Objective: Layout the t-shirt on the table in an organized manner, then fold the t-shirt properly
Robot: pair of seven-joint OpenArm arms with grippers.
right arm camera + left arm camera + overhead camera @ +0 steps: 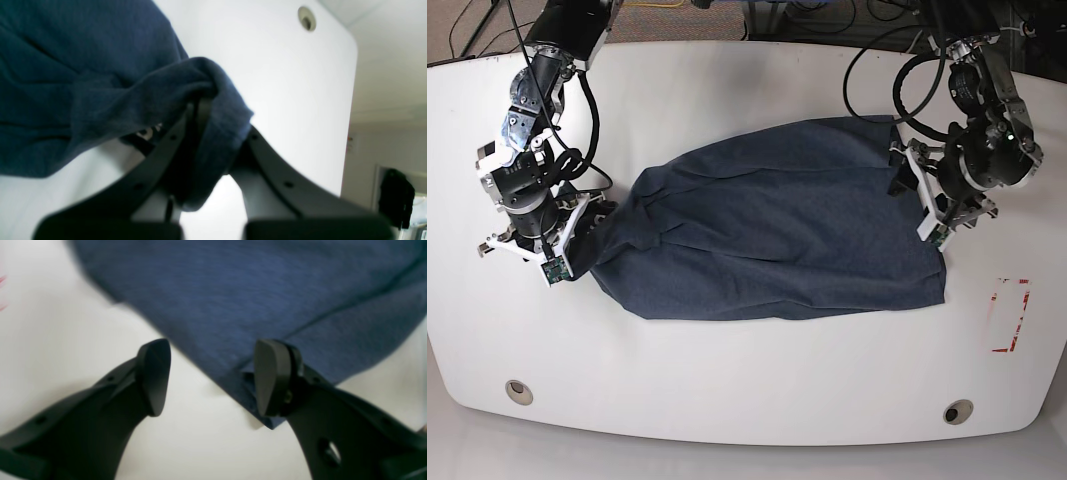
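A dark blue t-shirt (777, 235) lies spread across the middle of the white table (747, 380), bunched and wrinkled at its left end. In the base view my right gripper (587, 222) is at that bunched end. The right wrist view shows the right gripper (200, 103) shut on a fold of the t-shirt (83, 83), with cloth draped over its fingers. My left gripper (905, 175) is at the shirt's far right corner. In the left wrist view the left gripper (213, 378) stands open, one finger over the hem corner of the t-shirt (250, 290), holding nothing.
Two round grommet holes (518, 391) (957, 411) sit near the table's front edge, and one of them (307, 19) shows in the right wrist view. A red-outlined rectangle mark (1010, 315) lies right of the shirt. Black cables hang behind the left arm.
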